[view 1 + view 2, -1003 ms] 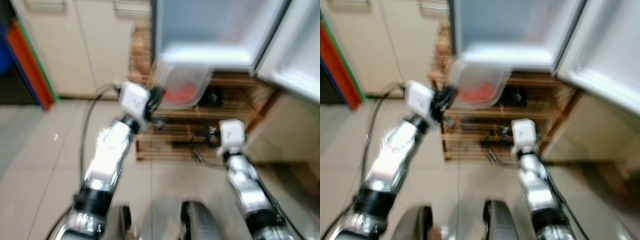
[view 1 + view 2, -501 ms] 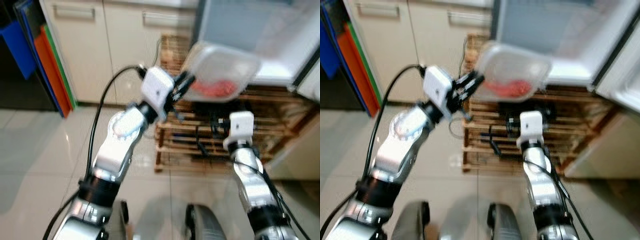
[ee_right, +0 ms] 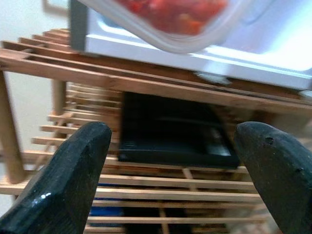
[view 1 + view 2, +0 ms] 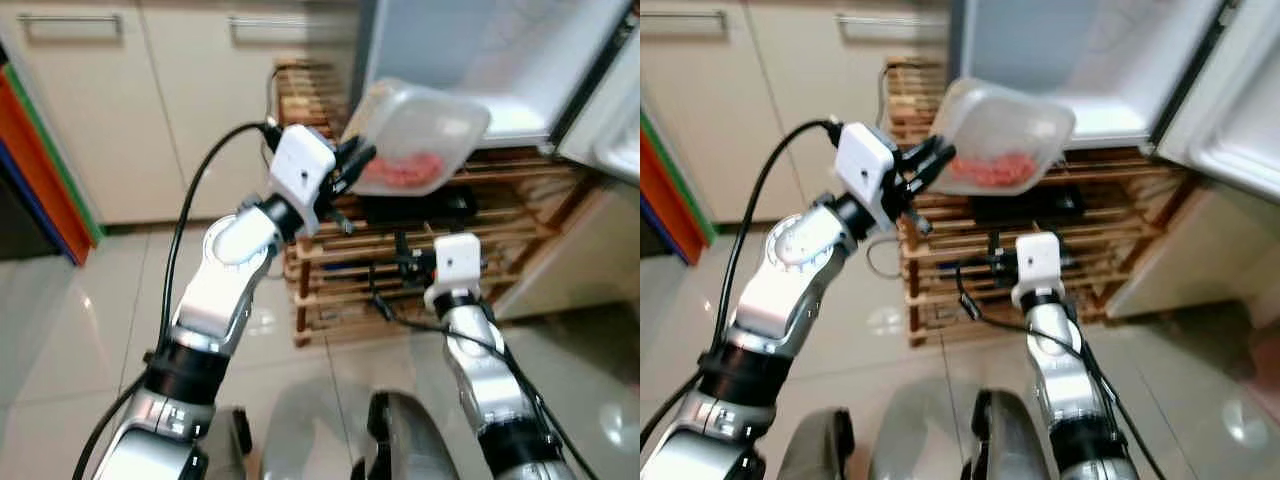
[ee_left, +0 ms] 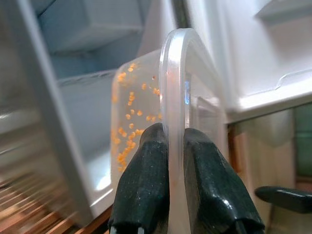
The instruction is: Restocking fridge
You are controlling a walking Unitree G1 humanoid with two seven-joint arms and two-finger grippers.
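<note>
Before the open fridge (image 4: pixel 470 50), left end effector (image 5: pixel 175 161) pinches food container (image 4: pixel 415 135)

Left gripper (image 4: pixel 930 165) fingers (image 4: pixel 923 159) clamped on clear container (image 4: pixel 1002 138) before open fridge (image 4: pixel 1090 60).

no readable text, labels, brands or numbers on anything in view

head stereo: forward-down | wrists: close, along fingers | shared: container (image 4: pixel 415 140)
</note>
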